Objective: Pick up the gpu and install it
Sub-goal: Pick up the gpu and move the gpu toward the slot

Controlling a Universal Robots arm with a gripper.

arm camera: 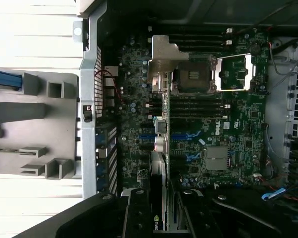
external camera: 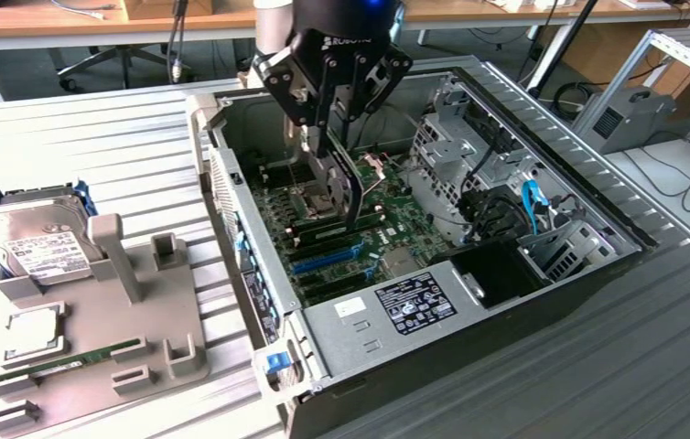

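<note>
The hand (external camera: 335, 133) is clamped on the gpu (external camera: 345, 187), held edge-down beneath it over the motherboard (external camera: 409, 219). A hard drive (external camera: 42, 249) far aside is shown in the exterior view.

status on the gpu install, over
Pincer shut on gpu. Gpu upright, edge down, inside open case, over motherboard. Nothing seen between them.

Reaches straight down with the black gripper (external camera: 335, 137) on an upright wrist. Clamps the gpu (external camera: 342, 187) by its upper edge, jaws partly closed, the card hanging on edge below. Flanks the card with dark fingers (arm camera: 137, 218) on either side in the wrist view.
</note>
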